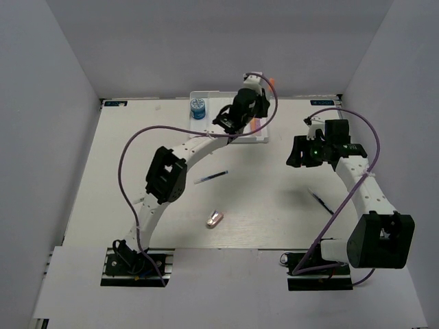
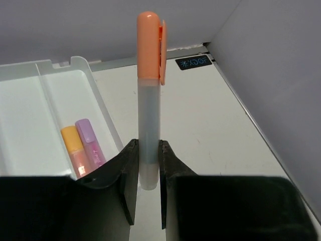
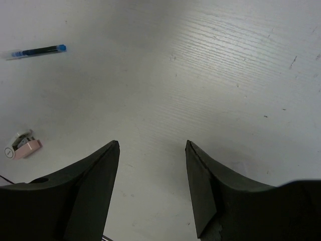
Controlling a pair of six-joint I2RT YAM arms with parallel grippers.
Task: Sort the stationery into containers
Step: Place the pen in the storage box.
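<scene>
Orange-capped marker [image 2: 149,100] pinched at its clear barrel by left jaws, closed tight on it, cap pointing far, just right of white tray [image 2: 65,95]. Orange marker [image 2: 72,145] and lilac marker [image 2: 89,140] lie in tray's rightmost compartment. Right jaws spread wide, holding nothing, above tabletop [image 3: 225,75]; blue pen [image 3: 37,51] and correction tape to their left.

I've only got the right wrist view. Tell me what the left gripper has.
Observer: The left gripper is shut on an orange-capped marker, cap pointing away from the wrist.
Operator: Report what's in the tray.
Observer: The white tray holds an orange marker and a lilac marker side by side in one compartment.
Operator: Name anything loose I'm missing.
Observer: A dark pen lies loose near the right arm.
</scene>
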